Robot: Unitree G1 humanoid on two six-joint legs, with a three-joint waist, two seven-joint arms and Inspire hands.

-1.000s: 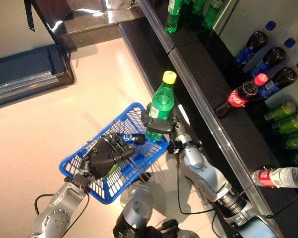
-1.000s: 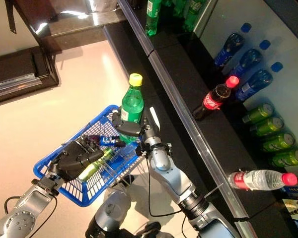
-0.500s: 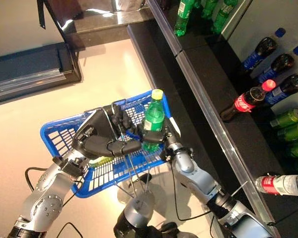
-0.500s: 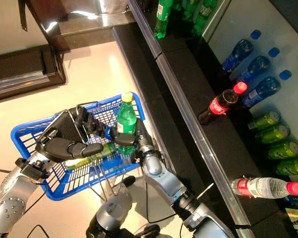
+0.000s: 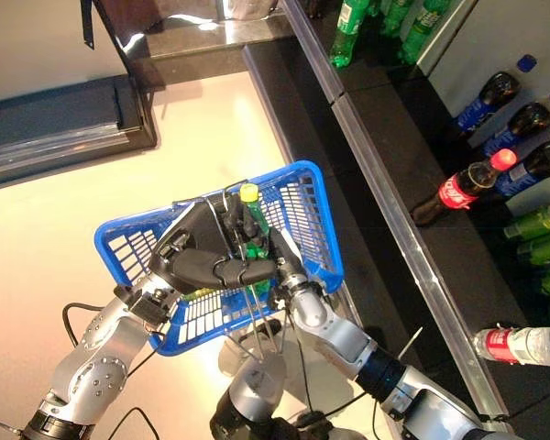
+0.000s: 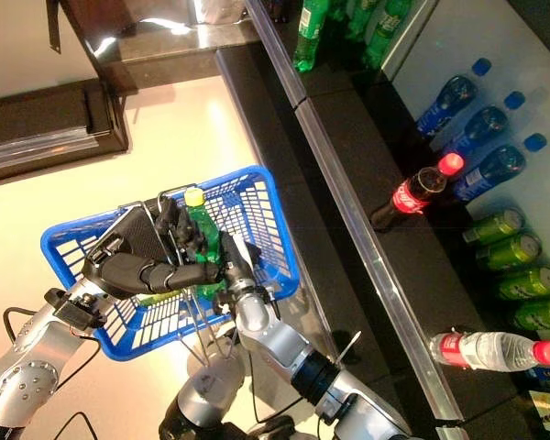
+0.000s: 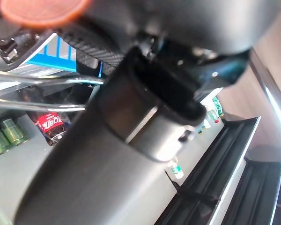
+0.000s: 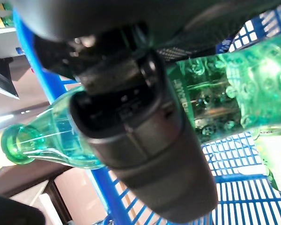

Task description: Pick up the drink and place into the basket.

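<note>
A green drink bottle [image 5: 251,240] with a yellow cap [image 5: 248,192] stands upright inside the blue wire basket [image 5: 304,215], its neck above the rim. My right hand [image 5: 281,267] is shut on the bottle's body. The right wrist view shows the thumb [image 8: 136,136] curled across the green bottle [image 8: 215,89], with the blue mesh [image 8: 234,197] behind it. My left hand [image 5: 206,263] is shut on the basket's metal handle [image 5: 253,316] and holds the basket above the floor, just in front of the bottle. A yellow-green item [image 5: 194,294] lies in the basket's bottom.
To the right runs a dark shelf unit with a metal front edge [image 5: 385,192]. On it are a red-capped cola bottle [image 5: 458,188], blue-capped dark bottles [image 5: 495,92], green cans [image 5: 541,222], a standing clear bottle [image 5: 522,345] and green bottles [image 5: 350,27]. A dark cabinet [image 5: 64,124] stands at the back left.
The right hand has brought the green bottle down from above the rim into the basket. The left hand has swung the basket up around it. The camera has shifted too.
</note>
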